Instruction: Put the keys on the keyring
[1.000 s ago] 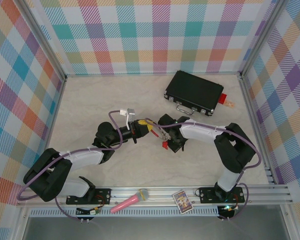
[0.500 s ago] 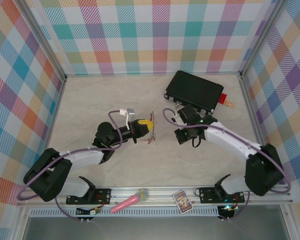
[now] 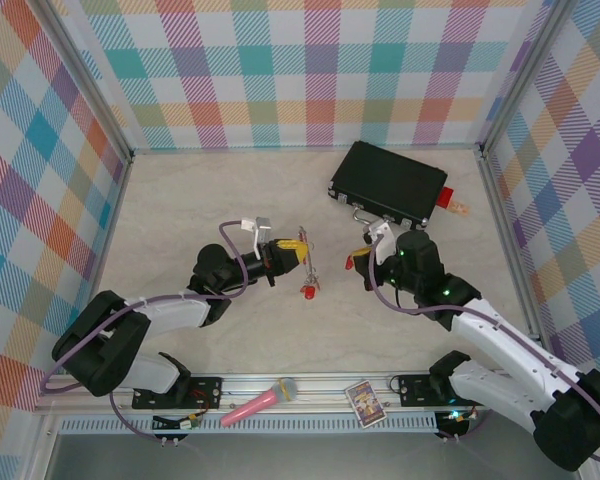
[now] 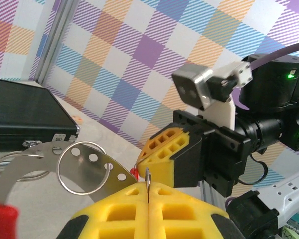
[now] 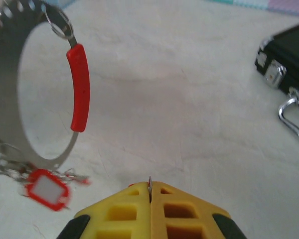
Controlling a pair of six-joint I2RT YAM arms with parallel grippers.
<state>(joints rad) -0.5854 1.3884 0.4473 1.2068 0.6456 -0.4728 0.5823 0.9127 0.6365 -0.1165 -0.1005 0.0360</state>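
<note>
My left gripper (image 3: 301,247) is shut on the keyring (image 3: 308,265), a flat grey metal band with punched holes (image 4: 92,174) and a red arc (image 5: 78,87). It hangs upright from the yellow fingers (image 4: 114,209) at mid-table. One red key (image 3: 307,291) with a pale window (image 5: 47,189) dangles from the ring's lower part on its small loops. To the right and apart from the ring, my right gripper (image 3: 364,261) is shut on the small metal loop (image 5: 150,183) of another red key (image 3: 350,264). The right gripper's yellow fingers (image 4: 164,154) point toward the left one.
A black case (image 3: 388,185) lies at the back right, with a red block (image 3: 447,197) beside it. On the front rail (image 3: 310,385) rest a pink microphone (image 3: 260,402) and a small card (image 3: 364,402). Checked walls enclose the table on three sides.
The right gripper has risen well up from the table, its arm swinging round. A red key now hangs below the keyring. The left arm has barely moved.
</note>
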